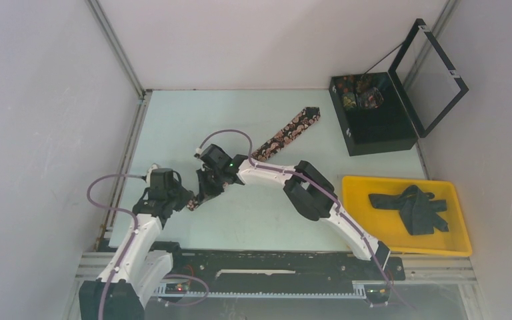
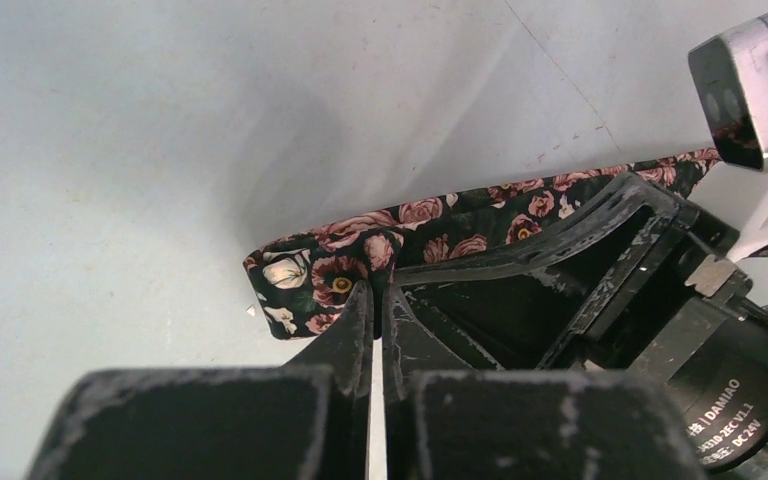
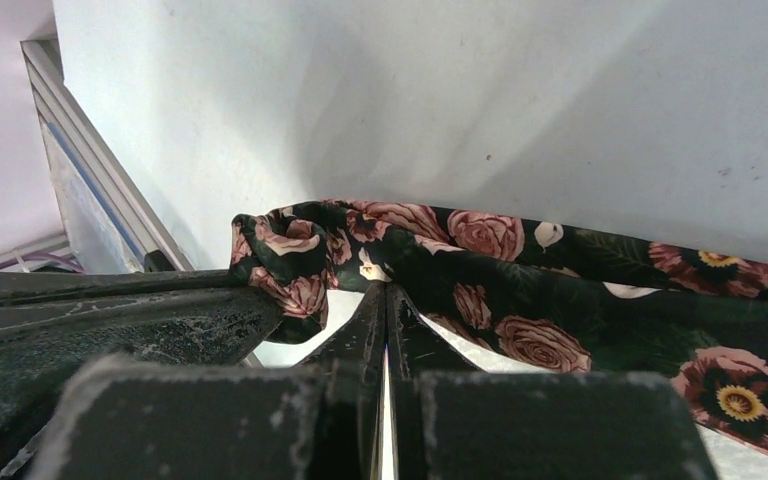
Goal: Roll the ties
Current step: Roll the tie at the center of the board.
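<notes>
One floral tie point(image 1: 287, 133), one dark tie point(image 1: 413, 207)

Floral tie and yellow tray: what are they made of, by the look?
Floral tie: soft fabric, faint sheen; it folds and creases limply. Yellow tray: probably moulded plastic, smooth even colour, raised rim.

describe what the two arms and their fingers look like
Both the left arm and right arm have white links joined by bulky black joints, each trailed by a thin purple cable. A green light glows on the right wrist. The fingers are black, tapered and scuffed whitish; one motor carries a DAMIAO label.
</notes>
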`<control>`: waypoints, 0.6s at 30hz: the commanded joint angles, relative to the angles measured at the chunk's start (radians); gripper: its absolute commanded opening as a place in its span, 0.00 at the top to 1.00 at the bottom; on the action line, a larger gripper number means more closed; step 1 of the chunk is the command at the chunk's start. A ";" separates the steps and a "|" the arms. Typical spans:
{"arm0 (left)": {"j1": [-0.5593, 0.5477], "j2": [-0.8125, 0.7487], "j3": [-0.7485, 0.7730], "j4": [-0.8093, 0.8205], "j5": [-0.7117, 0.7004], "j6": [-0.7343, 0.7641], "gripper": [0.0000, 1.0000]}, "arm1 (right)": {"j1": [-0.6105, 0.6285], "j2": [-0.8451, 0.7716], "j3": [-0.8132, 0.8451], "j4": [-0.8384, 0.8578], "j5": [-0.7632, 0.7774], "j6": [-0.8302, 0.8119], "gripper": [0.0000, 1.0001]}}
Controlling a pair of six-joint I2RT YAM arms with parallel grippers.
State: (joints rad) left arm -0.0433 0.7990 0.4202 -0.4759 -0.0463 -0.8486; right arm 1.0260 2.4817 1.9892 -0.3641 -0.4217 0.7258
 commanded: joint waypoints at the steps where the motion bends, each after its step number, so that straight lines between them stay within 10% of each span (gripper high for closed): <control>1: -0.015 0.028 0.021 0.080 0.023 -0.010 1.00 | 0.005 -0.010 -0.014 0.028 0.009 -0.009 1.00; 18: -0.036 0.116 -0.034 0.203 0.039 0.000 1.00 | -0.049 -0.185 -0.097 0.024 0.003 -0.037 1.00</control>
State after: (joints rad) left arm -0.0700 0.9035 0.4030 -0.3302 -0.0143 -0.8482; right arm 0.9966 2.4187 1.9160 -0.3496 -0.4229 0.7136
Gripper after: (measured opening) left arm 0.008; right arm 0.007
